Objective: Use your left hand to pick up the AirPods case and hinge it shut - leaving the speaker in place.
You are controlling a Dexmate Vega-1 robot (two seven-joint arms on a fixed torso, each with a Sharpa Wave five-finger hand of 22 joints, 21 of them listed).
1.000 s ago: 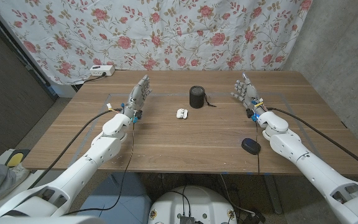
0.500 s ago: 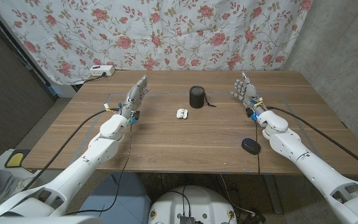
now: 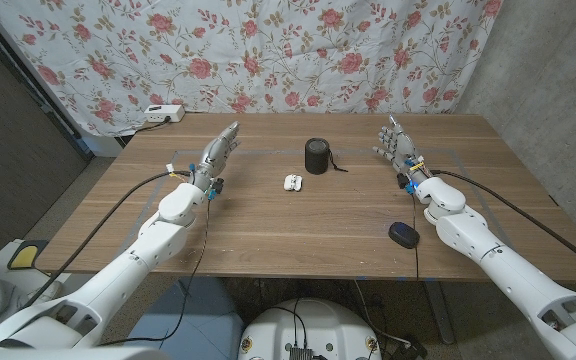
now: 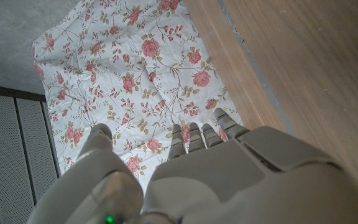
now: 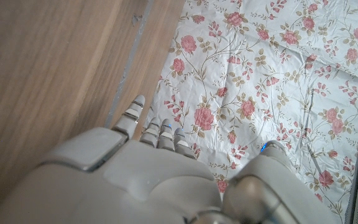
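A small white AirPods case (image 3: 292, 182) lies open on the wooden table (image 3: 298, 225) near its middle. Just behind it, slightly right, stands a black cylindrical speaker (image 3: 316, 156). My left hand (image 3: 218, 153) is raised at the table's left side, well left of the case, fingers straight and apart, holding nothing. My right hand (image 3: 395, 146) stands at the right side, right of the speaker, fingers up and empty. In the left wrist view my left hand (image 4: 197, 180) shows from behind with fingers reaching toward the floral cloth. The right wrist view shows my right hand (image 5: 142, 180) likewise.
A black oval object (image 3: 403, 235) lies on the table near my right forearm. A white power strip (image 3: 164, 114) sits at the far left corner. A floral curtain (image 3: 268, 50) hangs behind the table. Cables trail along both arms.
My left hand has drifted slightly left and leaned further over. The right hand, the case and the speaker have not moved.
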